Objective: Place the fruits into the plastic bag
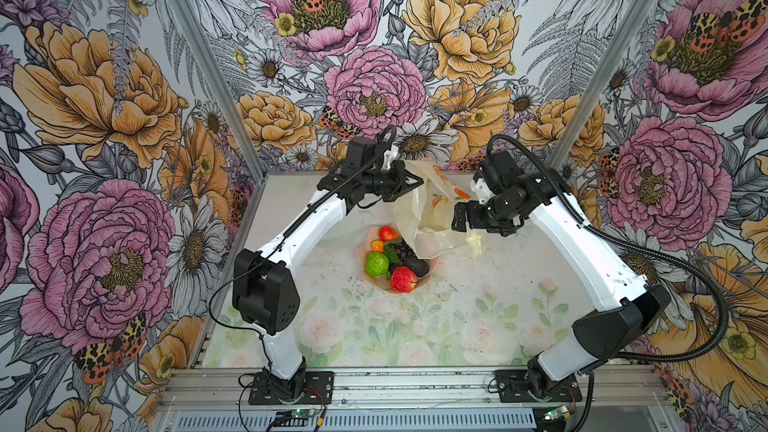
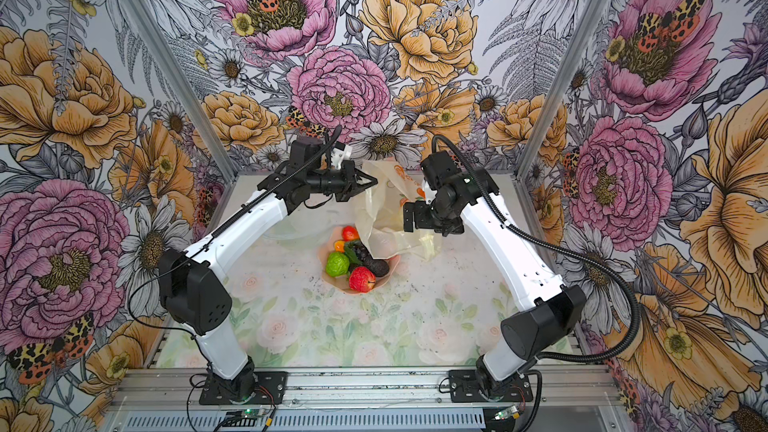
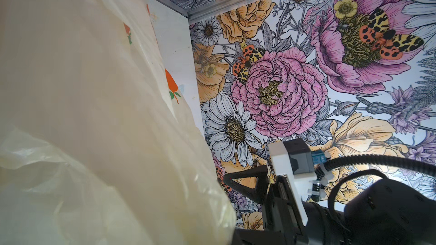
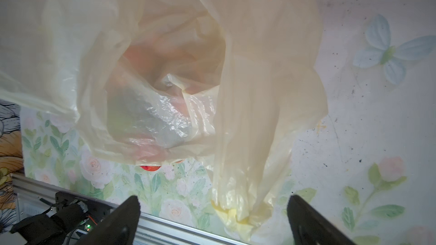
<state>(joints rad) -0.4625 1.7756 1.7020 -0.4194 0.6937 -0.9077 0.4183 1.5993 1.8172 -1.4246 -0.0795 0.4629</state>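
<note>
Toward the back of the bench (image 1: 498,326) the bag (image 1: 415,216) stood raised. Its top edge was pinched in the closed left claw (image 1: 419,179), probably to keep the mouth up for loading. The right claw (image 1: 456,218) hung wide open just beside it, gripping nothing. The bowl (image 1: 433,268) at mid-bench held the fruits (image 1: 403,279); none seemed bagged. The right wrist view showed a bag flap dangling loose between the spread fingers (image 4: 127,213).

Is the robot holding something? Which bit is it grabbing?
Yes. The left jaws are shut on the plastic bag, pinching it by its top edge. The right jaws are open and hold nothing.
</note>
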